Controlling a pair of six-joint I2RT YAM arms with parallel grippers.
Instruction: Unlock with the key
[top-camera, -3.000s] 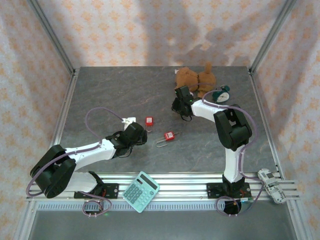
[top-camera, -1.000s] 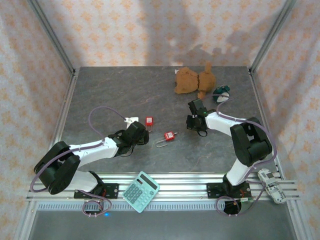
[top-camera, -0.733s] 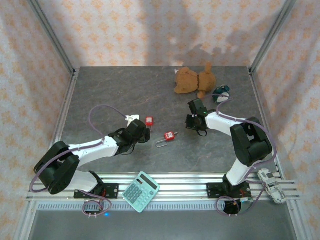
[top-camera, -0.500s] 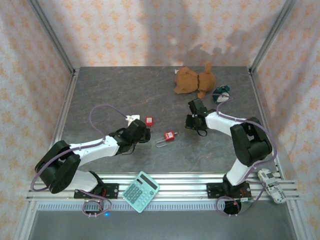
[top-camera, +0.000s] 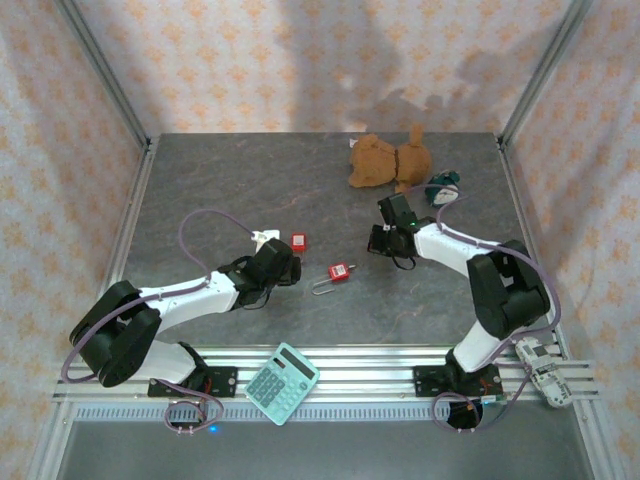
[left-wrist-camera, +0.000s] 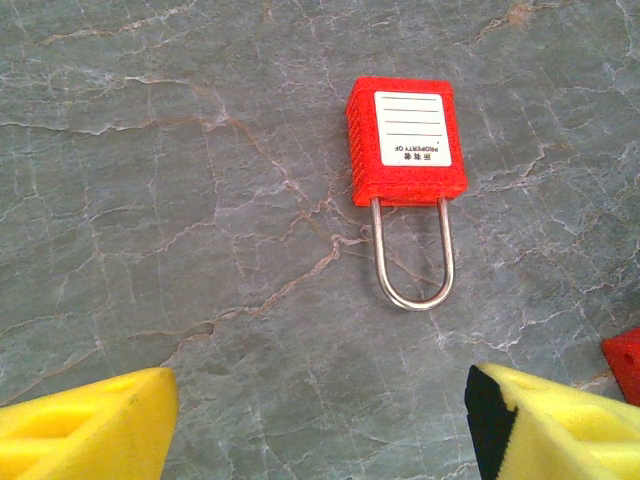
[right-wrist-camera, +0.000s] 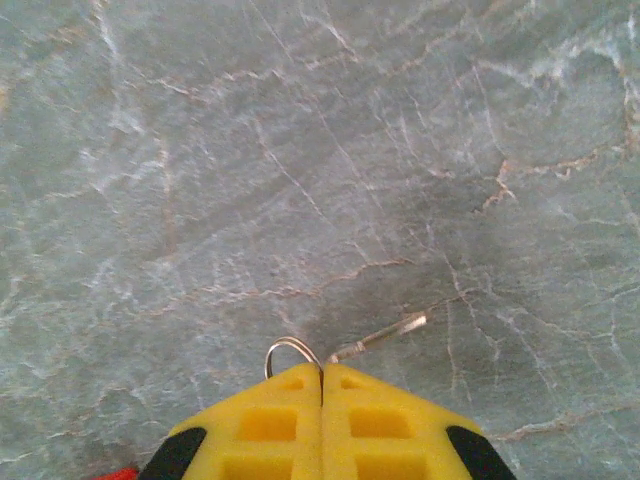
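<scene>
One small silver key (right-wrist-camera: 385, 333) on a wire ring sticks out from the right gripper (right-wrist-camera: 322, 385), clamped shut on it over the grey marbled table (top-camera: 250, 180), right of centre. The left gripper (left-wrist-camera: 320, 395) gapes wide, a red plastic padlock (left-wrist-camera: 408, 140) lying flat just ahead.

Soft, even light from above keeps everything bright. Broad dim shadows smear the back wall (top-camera: 330, 70). Wrist views render the table (left-wrist-camera: 180, 200) veining crisply, while the right pincer (right-wrist-camera: 322, 385), close up, looks slightly soft.
</scene>
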